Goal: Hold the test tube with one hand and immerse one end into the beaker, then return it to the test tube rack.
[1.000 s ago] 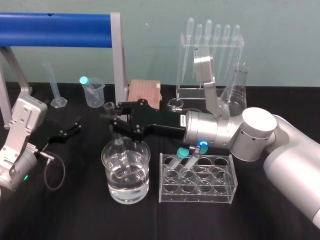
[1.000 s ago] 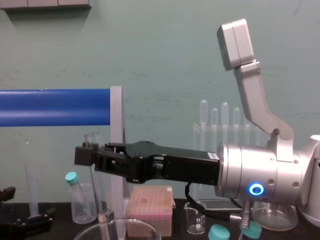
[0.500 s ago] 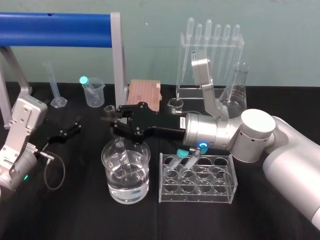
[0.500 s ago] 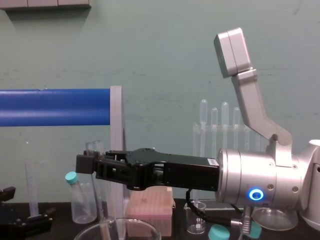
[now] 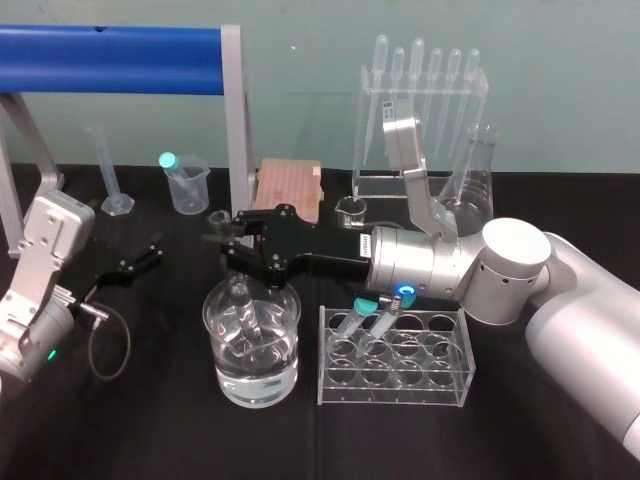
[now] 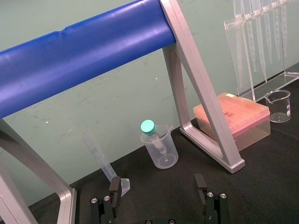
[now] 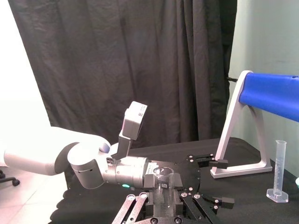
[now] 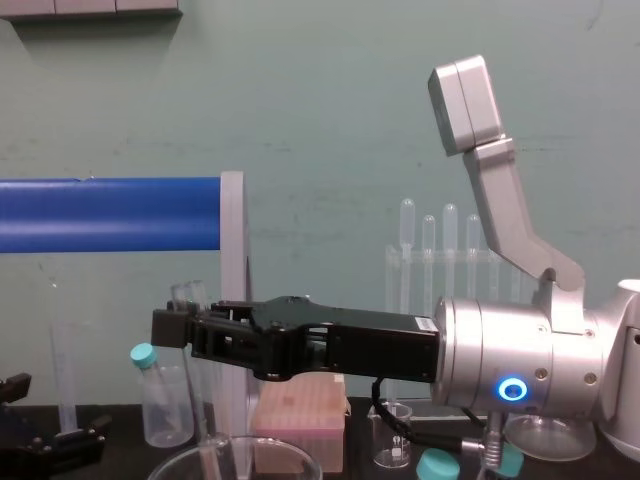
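Observation:
My right gripper (image 5: 218, 238) reaches in from the right and is shut on the upper part of the clear test tube (image 5: 241, 300). The tube slants down into the large glass beaker (image 5: 250, 388), which is partly filled with water, and its round end is down in the water. From the chest view the gripper (image 8: 172, 327) holds the tube (image 8: 198, 400) above the beaker's rim (image 8: 270, 447). The clear test tube rack (image 5: 400, 382) stands just right of the beaker with two teal-capped tubes (image 5: 366, 308). My left gripper (image 5: 135, 262) rests open at the left, its fingers (image 6: 114, 186) spread apart.
At the back stand a plastic beaker (image 5: 187, 185) with a teal-capped tube, a graduated cylinder (image 5: 108, 175), a pink box (image 5: 290, 185), a small glass beaker (image 5: 350, 208), a pipette stand (image 5: 420, 100) and a conical flask (image 5: 475, 175). A blue bar (image 5: 110, 45) on grey legs spans the back left.
The right gripper has come down a little with the test tube, pushing its lower end deeper into the beaker, and has held still for the last half second. The left arm has not moved.

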